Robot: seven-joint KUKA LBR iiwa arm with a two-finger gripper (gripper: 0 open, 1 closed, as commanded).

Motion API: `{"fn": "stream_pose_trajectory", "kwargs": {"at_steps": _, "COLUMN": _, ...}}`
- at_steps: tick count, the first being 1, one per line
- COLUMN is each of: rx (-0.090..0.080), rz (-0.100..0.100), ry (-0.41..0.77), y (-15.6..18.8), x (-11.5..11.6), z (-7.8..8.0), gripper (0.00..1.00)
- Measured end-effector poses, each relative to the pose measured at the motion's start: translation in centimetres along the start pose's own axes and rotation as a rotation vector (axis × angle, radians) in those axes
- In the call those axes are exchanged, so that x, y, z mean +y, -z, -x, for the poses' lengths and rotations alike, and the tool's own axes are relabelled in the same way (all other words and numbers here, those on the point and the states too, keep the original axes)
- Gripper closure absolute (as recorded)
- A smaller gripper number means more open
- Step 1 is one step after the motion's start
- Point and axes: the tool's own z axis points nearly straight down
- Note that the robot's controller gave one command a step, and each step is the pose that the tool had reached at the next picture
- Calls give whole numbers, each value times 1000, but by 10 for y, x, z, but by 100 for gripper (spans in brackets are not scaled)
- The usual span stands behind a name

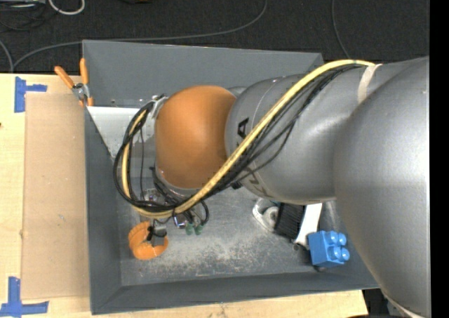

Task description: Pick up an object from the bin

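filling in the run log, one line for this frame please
gripper over small orange object, bin lower-left | right side: blue toy brick, black brush

Bin matt grey metal w/ gritty floor; blue block glossy plastic.

Arm: broad rounded links in smooth silver-grey metal, a dark marking near the wrist end.
Wrist cover: glossy orange dome.
Cables: black bundle with one yellow line, looped round the dome.
Gripper: small, dark hardware.
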Motion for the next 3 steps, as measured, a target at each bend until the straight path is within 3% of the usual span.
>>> {"fn": "stream_pose_trajectory", "kwargs": {"at_steps": 1, "rx": 21, "rz": -4, "ry": 62, "y": -101, "x": 6, "z": -3, "gripper": 100}}
{"fn": "stream_pose_trajectory", "kwargs": {"at_steps": 2, "rx": 6, "rz": -2, "ry": 29, "y": -44, "x": 2, "z": -5, "gripper": 100}}
{"fn": "stream_pose_trajectory", "kwargs": {"at_steps": 3, "rx": 29, "rz": -7, "ry": 38, "y": -28, "x": 8, "z": -29, "gripper": 100}}
